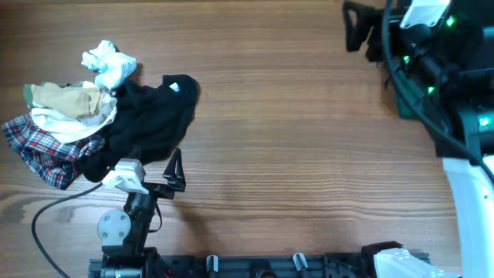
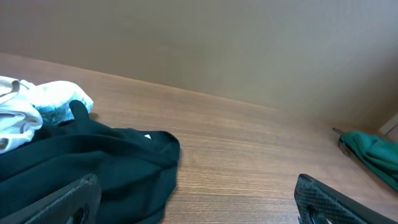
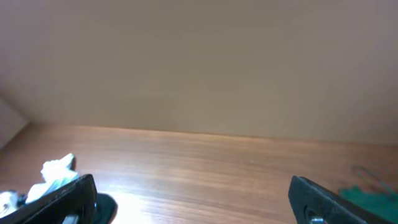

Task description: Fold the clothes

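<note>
The clothes lie in a pile at the table's left: a white one (image 1: 108, 63), a beige one (image 1: 68, 96), a red-blue plaid one (image 1: 38, 147) and a black one (image 1: 147, 116). My left gripper (image 1: 176, 174) is open and empty just right of the black garment's near edge; the left wrist view shows that garment (image 2: 93, 162) by the left finger, with bare wood between the jaws (image 2: 199, 211). A dark green garment (image 2: 373, 152) lies far right, and also shows in the right wrist view (image 3: 367, 196). My right gripper (image 3: 196, 211) is open and empty above bare table.
The wooden table (image 1: 293, 139) stretches between the pile and the right side. My raised right arm, dark with cables and green lights (image 1: 432, 54), is at the back right. The right arm's white body (image 1: 471, 193) runs along the right edge.
</note>
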`<state>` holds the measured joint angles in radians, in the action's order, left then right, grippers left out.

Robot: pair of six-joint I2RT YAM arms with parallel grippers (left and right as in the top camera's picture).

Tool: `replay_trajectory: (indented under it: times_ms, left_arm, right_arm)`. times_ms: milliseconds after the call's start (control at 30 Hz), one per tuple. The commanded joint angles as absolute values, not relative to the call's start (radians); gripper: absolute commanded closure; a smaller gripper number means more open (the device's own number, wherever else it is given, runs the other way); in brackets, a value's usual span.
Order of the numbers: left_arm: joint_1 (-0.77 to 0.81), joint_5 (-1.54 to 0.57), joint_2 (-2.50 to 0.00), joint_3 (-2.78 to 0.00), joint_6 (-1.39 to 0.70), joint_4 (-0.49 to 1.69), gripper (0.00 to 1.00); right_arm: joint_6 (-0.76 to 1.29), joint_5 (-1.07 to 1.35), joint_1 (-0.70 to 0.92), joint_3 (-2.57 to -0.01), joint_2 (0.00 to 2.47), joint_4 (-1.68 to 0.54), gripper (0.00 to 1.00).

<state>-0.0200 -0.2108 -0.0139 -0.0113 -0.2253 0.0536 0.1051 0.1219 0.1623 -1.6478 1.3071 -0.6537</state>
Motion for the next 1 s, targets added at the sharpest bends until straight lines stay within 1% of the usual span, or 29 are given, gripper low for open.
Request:
replay_trajectory:
  times_ms: [0,67,167,267,367,467,567,633,700,833,967]
  left_arm:
    - [-0.025,-0.220,-0.003,-0.006,-0.223,0.057,0.00]
    - [-0.025,-0.220,-0.003,-0.006,-0.223,0.057,0.00]
    - [-0.025,-0.220,-0.003,-0.006,-0.223,0.057,0.00]
    - [-0.025,-0.220,-0.003,-0.006,-0.223,0.057,0.00]
    - [-0.025,-0.220,-0.003,-0.006,-0.223,0.057,0.00]
    - [-0.025,-0.220,-0.003,-0.006,-0.223,0.057,0.00]
    - [-0.025,-0.220,-0.003,-0.006,-0.223,0.057,0.00]
    - [-0.025,-0.220,-0.003,-0.006,-0.223,0.057,0.00]
    - [-0.025,-0.220,-0.003,-0.006,-0.223,0.057,0.00]
    - [-0.025,-0.220,-0.003,-0.006,-0.223,0.057,0.00]
    - [-0.025,-0.220,-0.003,-0.006,-0.223,0.057,0.00]
  right_arm:
    - [0.000,0.106,0.174,-1.520,1.194,-0.563,0.00]
    - [-0.131,0.213,0.174,-1.280,1.086,-0.325,0.00]
    - [-0.155,0.253,0.174,-0.958,0.944,0.034,0.00]
    - [-0.158,0.252,0.163,-0.685,0.803,0.272,0.00]
    - [-0.157,0.253,0.137,-0.448,0.643,0.379,0.00]
    - [-0.155,0.261,0.103,-0.248,0.459,0.411,0.01]
    - [-0.144,0.273,0.068,-0.131,0.319,0.410,0.01]
    - [-0.101,0.272,0.036,-0.049,0.231,0.390,0.01]
    - [-0.062,0.272,0.007,-0.008,0.185,0.378,0.00]
    - [-0.045,0.263,-0.009,-0.005,0.132,0.250,0.01]
    - [-0.041,0.264,-0.009,-0.005,0.022,0.086,0.00]
